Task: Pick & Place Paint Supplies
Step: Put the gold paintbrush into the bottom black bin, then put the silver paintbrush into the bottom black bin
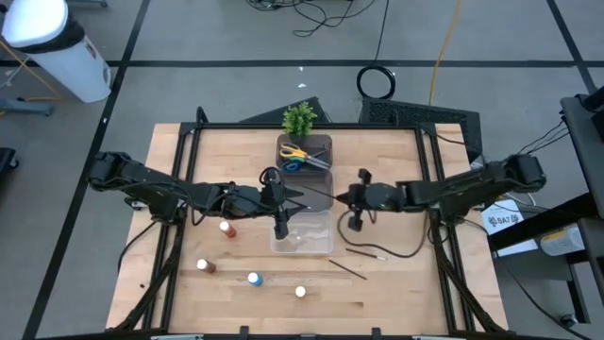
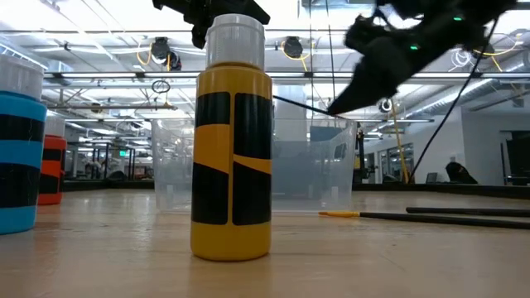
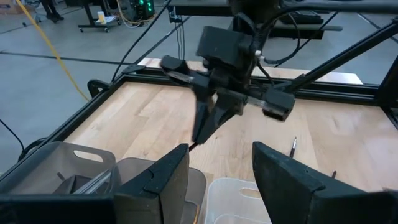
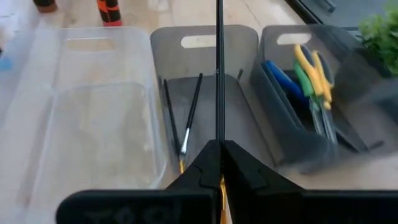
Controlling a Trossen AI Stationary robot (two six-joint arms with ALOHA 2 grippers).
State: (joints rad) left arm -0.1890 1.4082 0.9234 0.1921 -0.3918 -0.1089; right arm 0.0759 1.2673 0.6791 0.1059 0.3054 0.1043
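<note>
Above the middle dark bin hangs the paintbrush, its long axis running along the bin over two brushes already inside. Your right end effector is clamped on its handle; your left end effector waits wide nearby.

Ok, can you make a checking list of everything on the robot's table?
Surface: wooden table.
Job's things: red bottle, brown bottle, blue bottle and yellow bottle stand loose; loose paintbrushes on the wood; scissors in the end bin; binned paintbrushes in the middle bin.
Clutter: potted plant, clear bin.
Grippers: right end effector shut on a held paintbrush over the middle bin; left end effector open.
Cables: black coil on the floor.
Surroundings: white container.
</note>
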